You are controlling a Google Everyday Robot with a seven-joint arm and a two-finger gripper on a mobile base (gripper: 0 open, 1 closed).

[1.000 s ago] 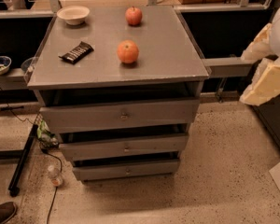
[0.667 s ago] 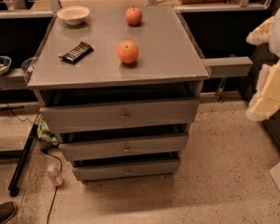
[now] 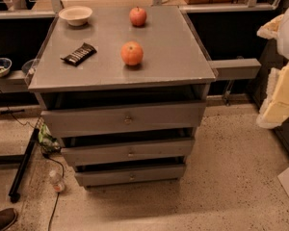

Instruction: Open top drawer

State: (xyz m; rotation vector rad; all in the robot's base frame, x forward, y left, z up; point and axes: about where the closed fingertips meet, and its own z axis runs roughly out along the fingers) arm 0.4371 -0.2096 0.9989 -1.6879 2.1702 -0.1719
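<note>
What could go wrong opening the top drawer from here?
1. The gripper sits at the right edge, far from the small knob of the top drawer: easy to miss.
2. A hard pull could jolt the cabinet and roll the near fruit and far fruit.

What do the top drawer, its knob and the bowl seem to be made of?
Top drawer: probably painted wood or laminate, matt grey, flat front. Knob: likely metal, small dull glint. Bowl: maybe ceramic, smooth pale surface. The pincer hangs at the right edge, away from the drawer.
</note>
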